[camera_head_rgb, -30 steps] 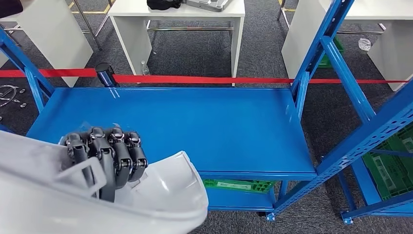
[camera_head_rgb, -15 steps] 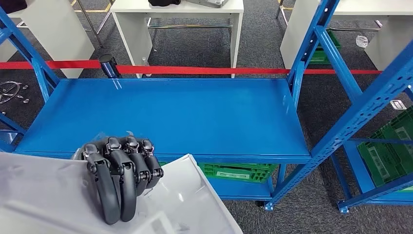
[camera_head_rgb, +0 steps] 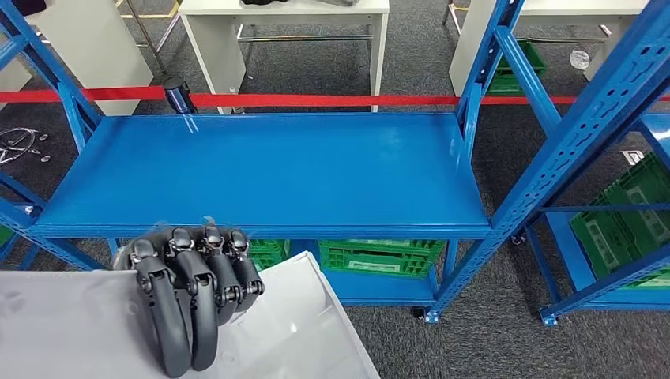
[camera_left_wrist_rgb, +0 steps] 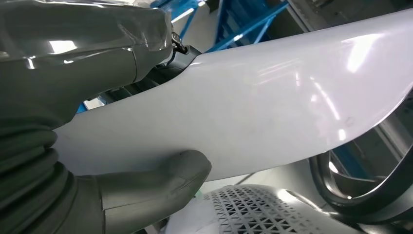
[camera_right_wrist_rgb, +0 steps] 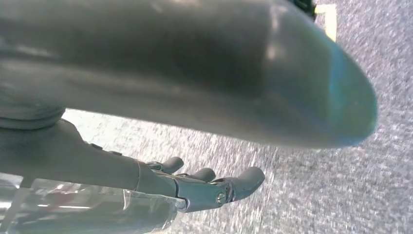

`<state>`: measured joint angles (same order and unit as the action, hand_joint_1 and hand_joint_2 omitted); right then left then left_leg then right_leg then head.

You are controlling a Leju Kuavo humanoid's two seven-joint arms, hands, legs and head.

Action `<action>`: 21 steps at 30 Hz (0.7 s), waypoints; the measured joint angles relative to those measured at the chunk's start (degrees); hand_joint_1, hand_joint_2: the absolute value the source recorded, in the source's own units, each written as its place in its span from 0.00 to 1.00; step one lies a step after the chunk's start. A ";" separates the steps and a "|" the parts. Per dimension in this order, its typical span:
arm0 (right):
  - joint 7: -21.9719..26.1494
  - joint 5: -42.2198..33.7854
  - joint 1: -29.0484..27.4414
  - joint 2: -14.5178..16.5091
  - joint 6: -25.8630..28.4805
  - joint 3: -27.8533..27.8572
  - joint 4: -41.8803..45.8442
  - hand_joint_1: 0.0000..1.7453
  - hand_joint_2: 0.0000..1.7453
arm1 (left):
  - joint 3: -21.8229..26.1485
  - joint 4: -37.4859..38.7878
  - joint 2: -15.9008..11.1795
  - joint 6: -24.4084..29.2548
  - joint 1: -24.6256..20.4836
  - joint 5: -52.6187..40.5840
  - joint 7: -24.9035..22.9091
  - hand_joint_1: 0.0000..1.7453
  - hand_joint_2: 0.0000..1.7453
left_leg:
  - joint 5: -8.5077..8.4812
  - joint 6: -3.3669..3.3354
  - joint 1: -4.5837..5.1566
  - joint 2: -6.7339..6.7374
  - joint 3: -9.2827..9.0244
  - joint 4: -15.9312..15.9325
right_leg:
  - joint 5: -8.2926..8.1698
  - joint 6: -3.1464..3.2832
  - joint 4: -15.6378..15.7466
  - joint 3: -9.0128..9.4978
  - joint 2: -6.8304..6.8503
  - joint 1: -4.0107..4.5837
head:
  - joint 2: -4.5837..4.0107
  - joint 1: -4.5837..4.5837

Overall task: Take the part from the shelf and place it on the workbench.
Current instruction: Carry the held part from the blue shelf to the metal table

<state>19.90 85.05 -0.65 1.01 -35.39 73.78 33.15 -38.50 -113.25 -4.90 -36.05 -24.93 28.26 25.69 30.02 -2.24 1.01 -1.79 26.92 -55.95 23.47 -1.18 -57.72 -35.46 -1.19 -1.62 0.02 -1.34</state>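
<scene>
**Left hand on the part**

I see my left hand [camera_head_rgb: 193, 304] clamped over the white part's [camera_head_rgb: 71, 332] edge, fingers [camera_head_rgb: 207, 294] on top, thumb [camera_left_wrist_rgb: 160, 183] beneath. The part sits low, before the blue shelf [camera_head_rgb: 269, 170]. Right hand [camera_right_wrist_rgb: 195, 187] holds nothing, fingers spread.

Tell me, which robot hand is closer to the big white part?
Left. The left hand grips the white part, fingers curled over its edge. The right hand hangs over grey carpet, holding nothing, away from the part.
</scene>
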 joint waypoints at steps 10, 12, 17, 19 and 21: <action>0.32 -3.41 0.21 0.82 -3.61 4.58 3.06 0.00 0.00 | 0.66 0.77 -0.14 -0.78 0.17 1.00 0.49 1.00 1.00 | -6.78 -0.52 -0.43 2.75 7.11 0.75 | 6.01 -1.84 -12.95 -1.21 0.69 -0.17 | -0.01 0.38; 0.28 -5.56 0.64 1.07 -5.05 6.09 3.88 0.00 0.00 | 0.87 0.88 -0.17 -0.99 0.20 1.27 0.45 1.00 1.00 | -7.35 0.09 -0.46 2.84 9.28 -0.92 | 6.02 -1.98 -5.18 4.35 0.88 -0.23 | 0.00 0.36; -1.71 -10.80 2.00 3.16 -5.88 10.85 7.09 0.00 0.00 | 1.36 1.05 -0.34 -1.66 0.48 1.24 0.13 1.00 1.00 | -8.06 1.71 -0.67 2.69 11.07 -2.69 | 7.02 0.70 -0.36 6.12 0.99 0.18 | 0.01 0.28; -2.02 -11.44 2.35 3.83 -5.93 12.00 7.86 0.00 0.00 | 1.49 1.11 -0.42 -1.67 0.53 1.05 0.03 1.00 1.00 | -3.86 2.46 -0.96 2.38 12.18 -5.99 | 5.70 1.65 -0.32 5.03 1.17 0.04 | 0.01 0.11; -2.07 -11.60 2.52 4.21 -5.96 12.69 8.40 0.00 0.00 | 1.59 1.17 -0.47 -1.67 0.57 0.97 -0.03 1.00 1.00 | 1.88 3.01 -1.21 2.27 13.67 -13.14 | 4.28 1.97 -0.38 3.60 1.19 0.20 | 0.01 -0.06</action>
<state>17.84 73.44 1.87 5.22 -41.35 86.47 41.55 -36.91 -112.08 -5.38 -37.73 -24.36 29.23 25.67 31.90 0.77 -0.20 0.48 40.59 -69.09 27.75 0.79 -58.11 -31.85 0.00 -1.42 0.02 -1.40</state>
